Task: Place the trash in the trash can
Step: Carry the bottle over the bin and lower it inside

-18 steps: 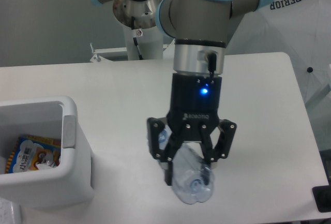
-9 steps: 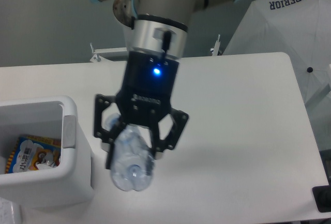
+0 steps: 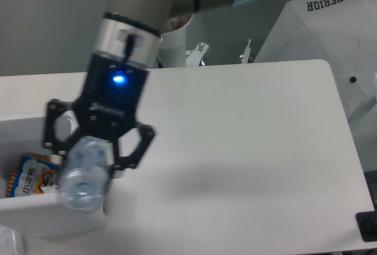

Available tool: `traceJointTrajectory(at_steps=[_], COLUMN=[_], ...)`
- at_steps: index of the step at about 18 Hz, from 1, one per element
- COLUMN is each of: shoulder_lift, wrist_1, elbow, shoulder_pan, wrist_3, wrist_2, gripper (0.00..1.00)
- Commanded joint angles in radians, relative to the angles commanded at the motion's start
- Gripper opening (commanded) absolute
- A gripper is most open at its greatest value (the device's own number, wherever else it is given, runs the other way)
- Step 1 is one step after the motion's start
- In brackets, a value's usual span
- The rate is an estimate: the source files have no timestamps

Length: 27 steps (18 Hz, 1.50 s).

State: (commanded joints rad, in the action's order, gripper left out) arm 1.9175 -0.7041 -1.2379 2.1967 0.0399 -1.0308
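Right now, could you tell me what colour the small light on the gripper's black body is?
Blue light, clearest in the fixed camera view.

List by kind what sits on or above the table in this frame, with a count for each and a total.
Clear plastic bottle, held in the pincer: 1
White trash can: 1
Colourful printed packet inside the can: 1
Clear plastic object in front of the can: 1
Total: 4
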Motion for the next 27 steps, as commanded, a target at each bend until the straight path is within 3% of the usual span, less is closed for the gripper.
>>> traceJointTrajectory(at_steps=[20,23,27], shoulder_lift=[0.066,0.057,0.028], wrist_1=[0.002,0.002,0.002], elbow=[-0.014,-0.038,-0.08], shoulder_pan=[-0.117,-0.126,-0.127], wrist_3=[0.0,-0.008,-0.011], wrist_2=[-0.003,-0.006,-0.005], gripper=[0.64,0.79,0.79])
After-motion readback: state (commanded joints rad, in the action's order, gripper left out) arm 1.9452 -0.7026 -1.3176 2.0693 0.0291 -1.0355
